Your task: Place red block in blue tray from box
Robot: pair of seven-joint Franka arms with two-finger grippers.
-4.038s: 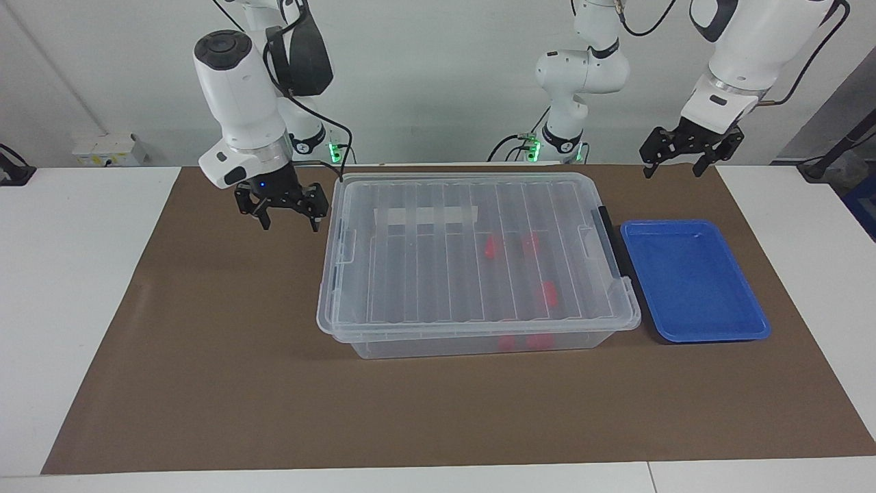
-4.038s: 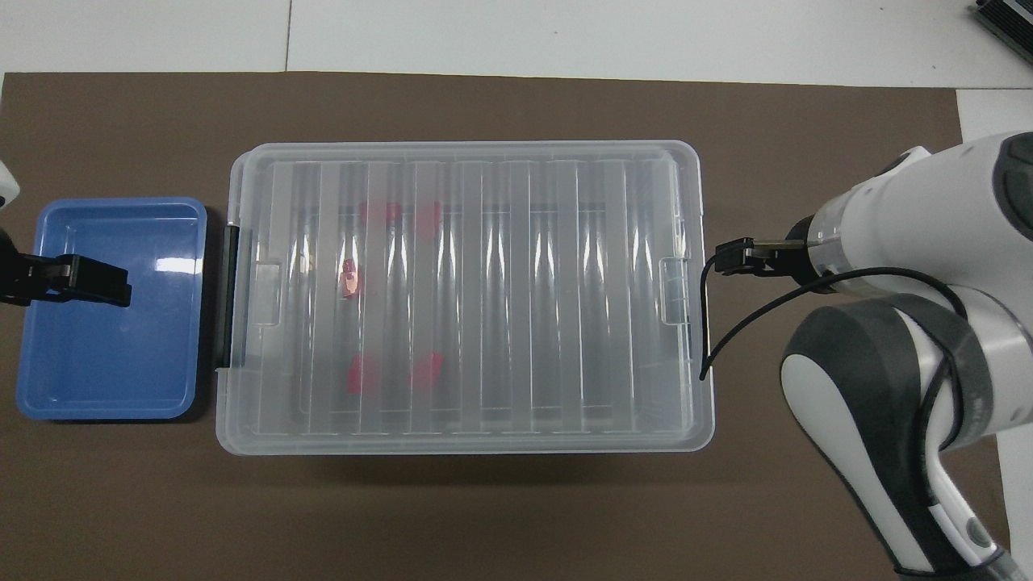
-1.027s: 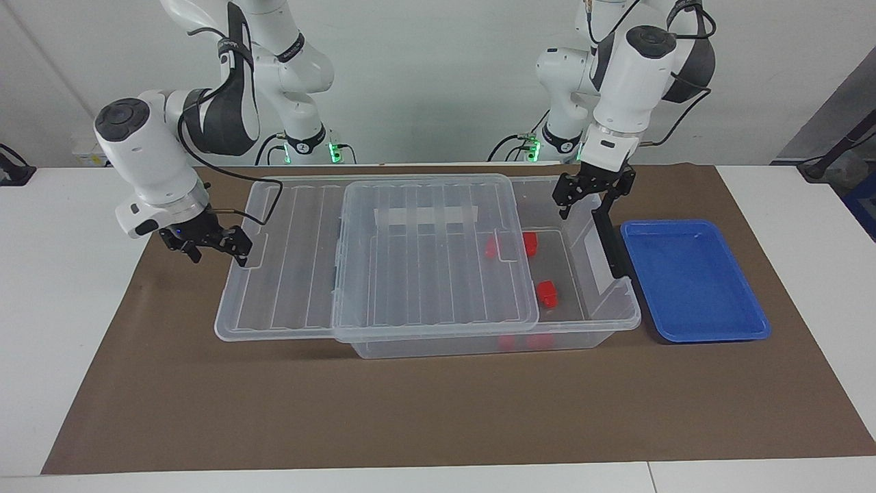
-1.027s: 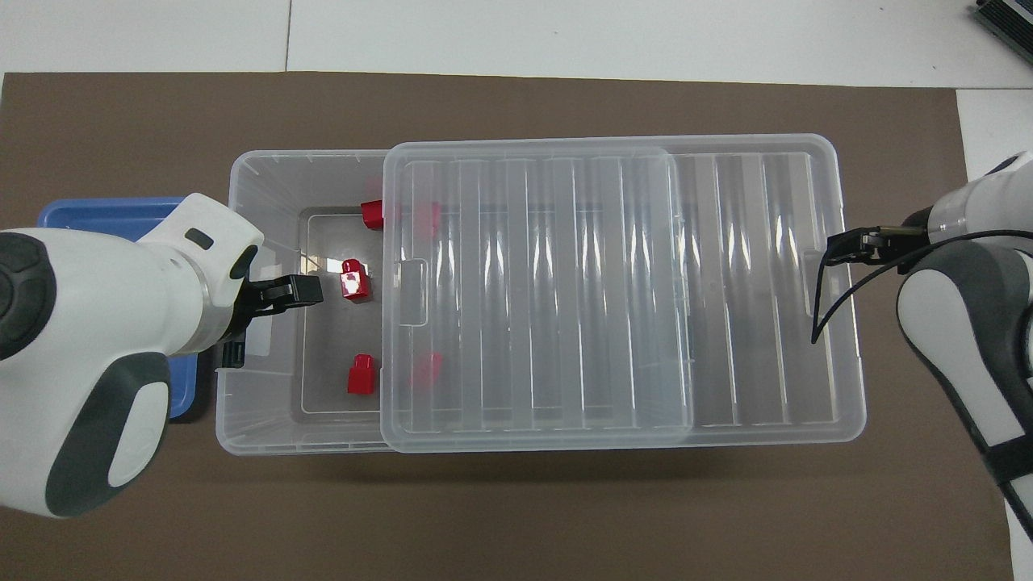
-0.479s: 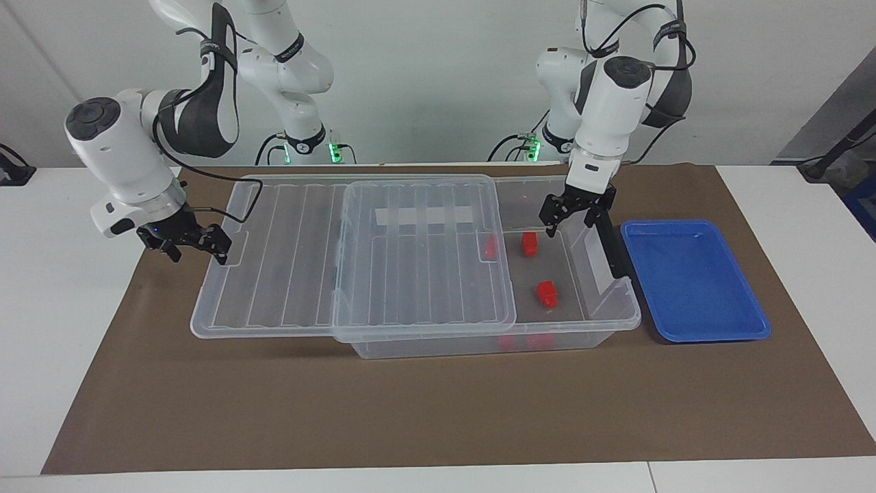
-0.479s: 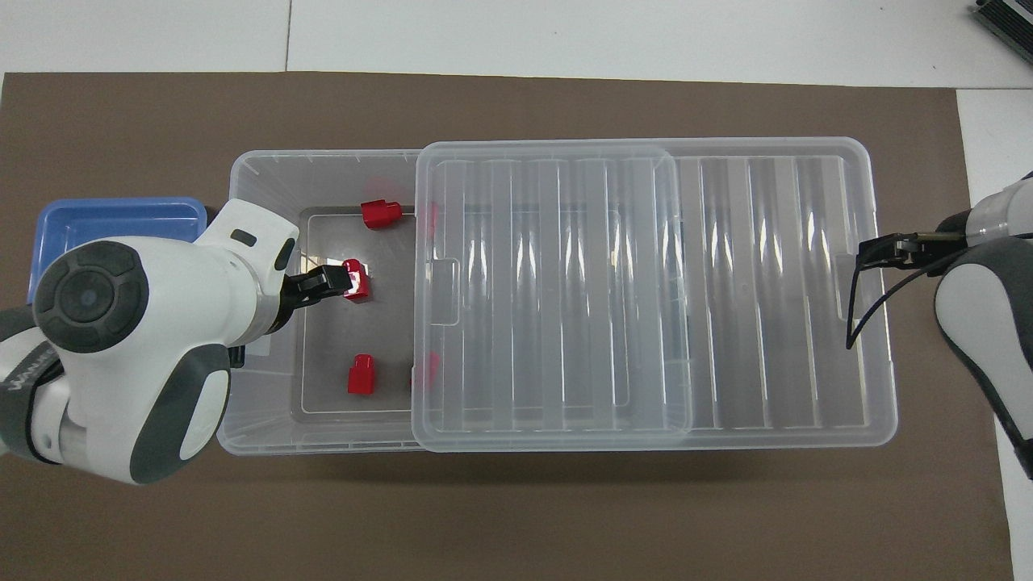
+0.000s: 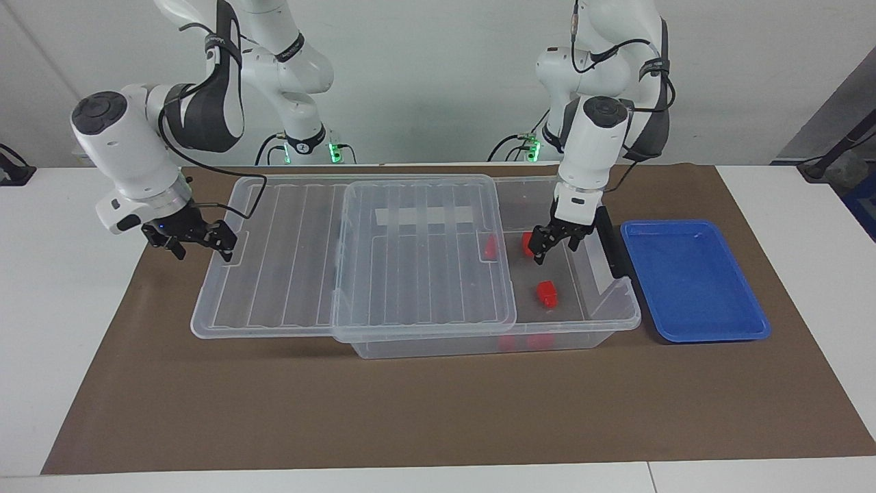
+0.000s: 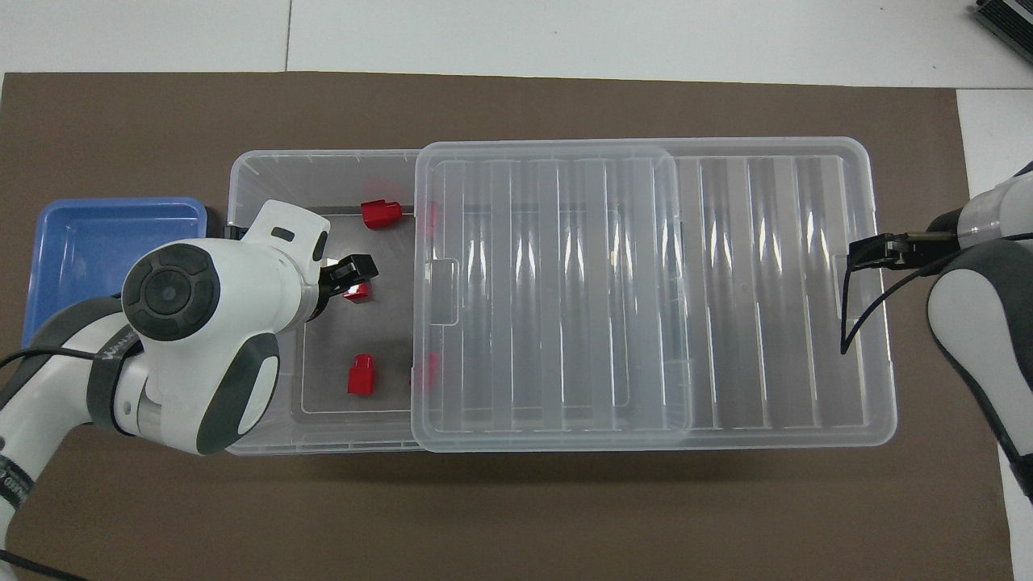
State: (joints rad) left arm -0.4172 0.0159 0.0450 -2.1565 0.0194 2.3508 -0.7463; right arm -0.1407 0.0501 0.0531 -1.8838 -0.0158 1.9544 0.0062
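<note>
Step in hand, as I read it: pick one red block out of the box's uncovered end.

- Box (image 7: 619,311) sits mid-mat. Its clear lid (image 7: 424,274) lies shifted toward the right arm's end and overhangs there, so only the end toward the left arm is uncovered.
- Target looks to be the red block (image 7: 527,242) on the box floor, among the uncovered blocks nearest the robots. Another red block (image 7: 546,292) lies farther from the robots, well apart from it. More show through the lid and the wall.
- Blue tray (image 7: 691,281) is empty, just beside the box's black-handled end.

Left gripper (image 7: 553,248): still coming down, fingers spread, tips well above the target block. From overhead the gripper covers most of it. No finger touches it yet.

Doing it well:
- Centre the block between the fingers before closing, since an off-centre pinch would likely skate it across the smooth floor.
- Go low enough to take the block's sides, not its top.
- Lift straight up to clear the box wall and the black handle before swinging toward the tray.
- Mind the lid's edge, which is close to the block.

Pose: left arm reaches in from above, wrist leaning, forearm over the box's end wall. Right gripper (image 7: 200,237) is moving at the lid's overhanging end, fingers spread about the lid's edge, arm bent low and out to the side.
</note>
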